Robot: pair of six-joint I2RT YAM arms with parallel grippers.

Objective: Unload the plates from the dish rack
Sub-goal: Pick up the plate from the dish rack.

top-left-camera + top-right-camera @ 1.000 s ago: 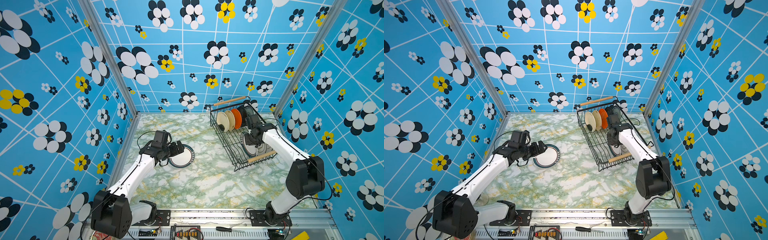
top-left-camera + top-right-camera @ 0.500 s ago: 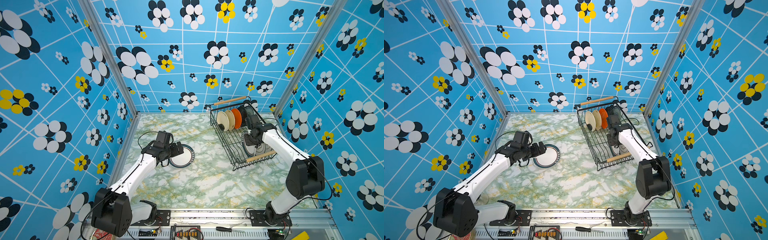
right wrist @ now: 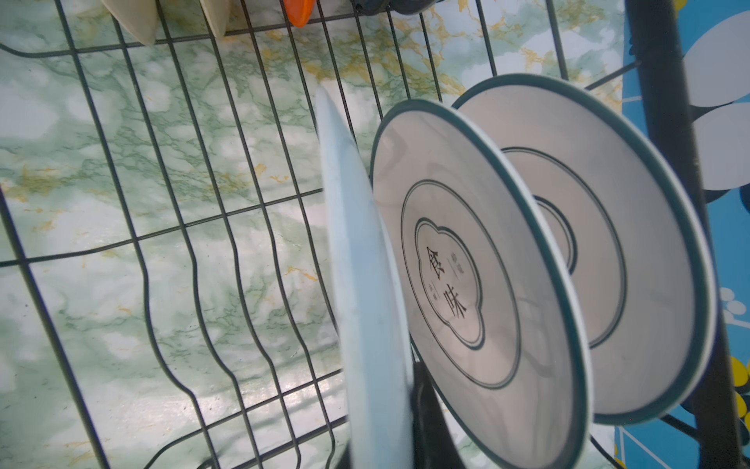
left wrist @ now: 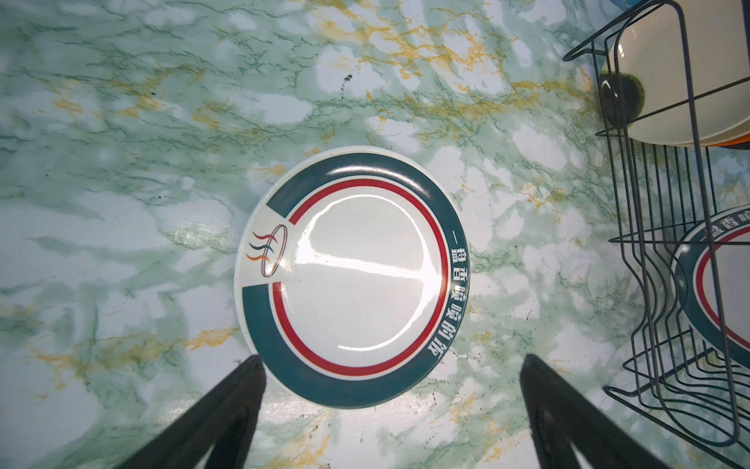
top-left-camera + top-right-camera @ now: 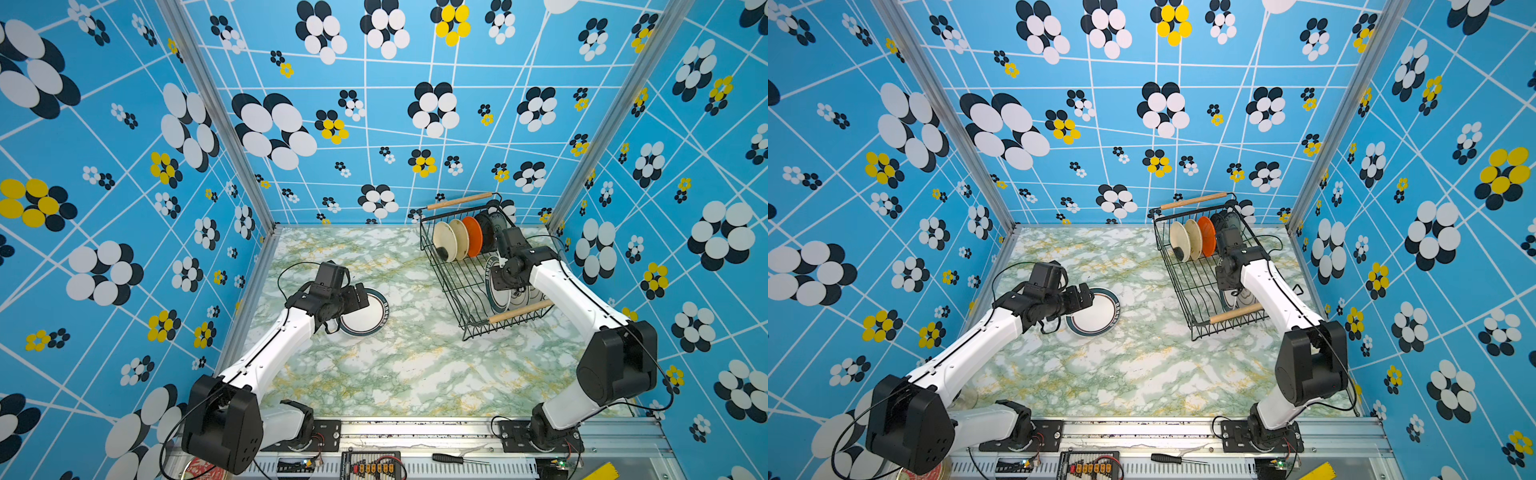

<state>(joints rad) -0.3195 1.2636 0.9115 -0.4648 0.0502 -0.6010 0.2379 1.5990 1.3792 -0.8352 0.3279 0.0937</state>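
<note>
The black wire dish rack [image 5: 453, 286] [image 5: 1183, 286] stands at the back right of the marble table. Its far row holds small upright plates: two cream [image 5: 444, 245], one orange [image 5: 473, 235], one black [image 5: 485, 232]. Its near row holds large white plates with dark rims [image 3: 466, 264]. My right gripper [image 3: 385, 446] [image 5: 503, 279] reaches into that row and is shut on the rim of the foremost large plate [image 3: 365, 284], seen edge-on. Another large plate with a teal and red rim [image 5: 368, 318] [image 4: 351, 276] lies flat on the table. My left gripper [image 4: 391, 361] [image 5: 358, 297] hovers open over its edge.
Patterned blue walls close in the table on three sides, and the rack sits close to the right wall. A red tin lid [image 5: 199, 471] and a screwdriver [image 5: 453, 459] lie on the front rail. Wooden rod handles [image 5: 519, 311] cap the rack's two ends.
My right gripper's jaws have closed on the plate's rim in the rack. The left arm has stayed almost still over the plate on the table.
</note>
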